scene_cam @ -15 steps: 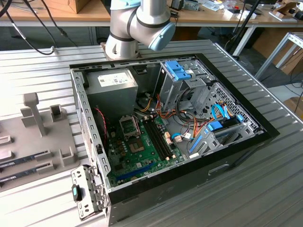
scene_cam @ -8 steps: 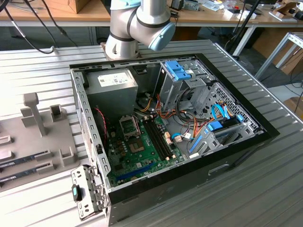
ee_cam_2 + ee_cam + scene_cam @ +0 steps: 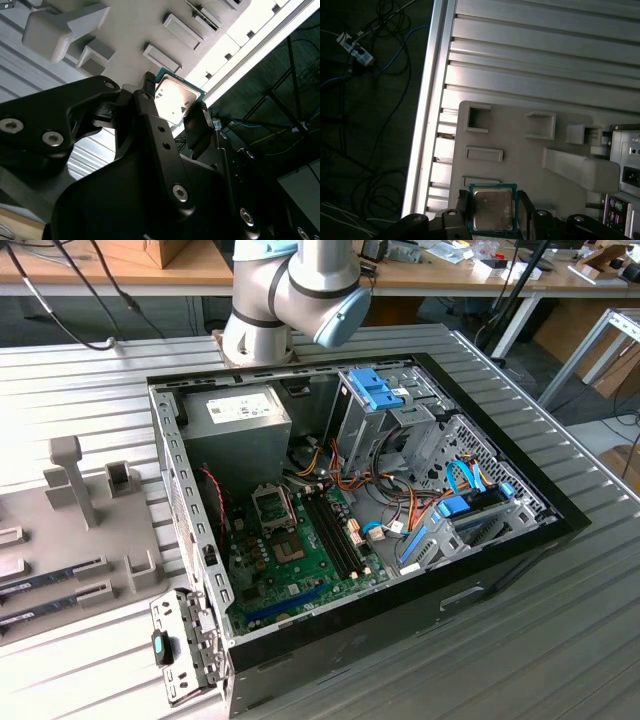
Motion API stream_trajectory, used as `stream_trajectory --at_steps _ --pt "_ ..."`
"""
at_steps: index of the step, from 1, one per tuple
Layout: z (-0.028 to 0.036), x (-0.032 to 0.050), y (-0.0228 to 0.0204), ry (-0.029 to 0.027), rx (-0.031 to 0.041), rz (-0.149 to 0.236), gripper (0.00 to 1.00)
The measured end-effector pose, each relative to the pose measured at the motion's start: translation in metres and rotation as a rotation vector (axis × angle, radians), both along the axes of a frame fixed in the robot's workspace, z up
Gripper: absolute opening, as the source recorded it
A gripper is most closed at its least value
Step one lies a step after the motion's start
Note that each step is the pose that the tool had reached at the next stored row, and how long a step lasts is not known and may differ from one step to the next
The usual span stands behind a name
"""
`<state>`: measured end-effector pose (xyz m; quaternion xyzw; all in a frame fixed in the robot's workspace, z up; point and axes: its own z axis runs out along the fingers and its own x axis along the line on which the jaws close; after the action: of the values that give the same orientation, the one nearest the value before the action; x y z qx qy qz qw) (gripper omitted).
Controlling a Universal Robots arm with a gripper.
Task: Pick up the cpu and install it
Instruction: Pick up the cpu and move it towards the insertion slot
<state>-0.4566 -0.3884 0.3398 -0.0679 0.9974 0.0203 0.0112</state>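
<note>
In the first wrist view the gripper [image 3: 493, 214] is clamped on the cpu [image 3: 492, 207], silvery top showing between its black fingers, over the grey parts tray [image 3: 520, 150] on the ribbed desk [image 3: 545, 60].

The gripper [image 3: 493, 201] has its fingers [image 3: 462, 205] clamped on the cpu [image 3: 492, 210].

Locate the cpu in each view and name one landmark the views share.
Second wrist view: the cpu sits between the fingers of the gripper, with the grey fixture plate behind it.
First wrist view: the cpu sits between the fingers, over the grey fixture plate.
Exterior view: the grey fixture plate lies at the exterior view's left, beside the open computer case.
Shared landmark: the grey fixture plate.
</note>
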Motion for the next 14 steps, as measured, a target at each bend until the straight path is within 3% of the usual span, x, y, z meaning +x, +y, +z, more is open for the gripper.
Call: stream_trajectory --at_steps 14 --pt "0.0161 0.0000 0.0000 0.0000 0.0016 0.000 0.47"
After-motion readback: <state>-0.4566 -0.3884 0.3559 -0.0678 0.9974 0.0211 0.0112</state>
